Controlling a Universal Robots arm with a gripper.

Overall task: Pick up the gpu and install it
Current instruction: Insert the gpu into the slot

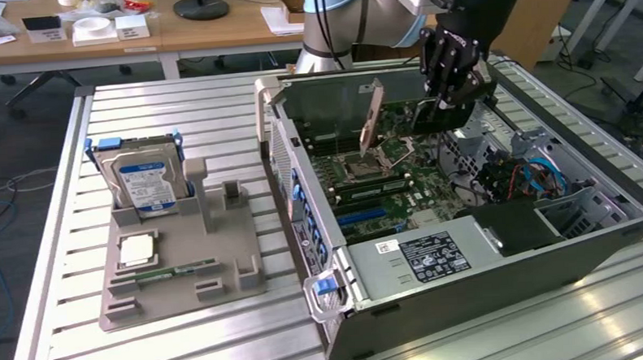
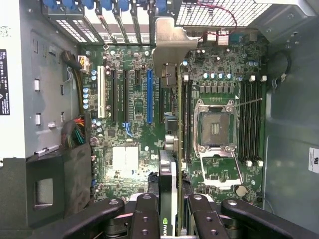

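Note:
My gripper (image 1: 450, 101) hangs inside the open computer case (image 1: 488, 270) and is shut on the gpu (image 1: 422, 117), a thin green card with a black cooler. The card is held on edge above the motherboard (image 1: 393, 189), its silver end bracket (image 1: 373, 113) pointing toward the case's rear wall. In the wrist view the gpu (image 2: 168, 172) runs edge-on from between my fingers (image 2: 147, 214) to the bracket (image 2: 169, 47). It hovers between the blue expansion slot (image 2: 148, 97) and the memory slots (image 2: 185, 119), apart from the board.
The bare CPU socket (image 2: 215, 127) lies beside the card. A black shroud (image 2: 50, 184) and cable bundle (image 2: 77, 132) sit at one side. Outside the case, a grey holder (image 1: 222, 270) carries a blue-labelled hard drive (image 1: 143, 184) and a RAM stick (image 1: 168, 274).

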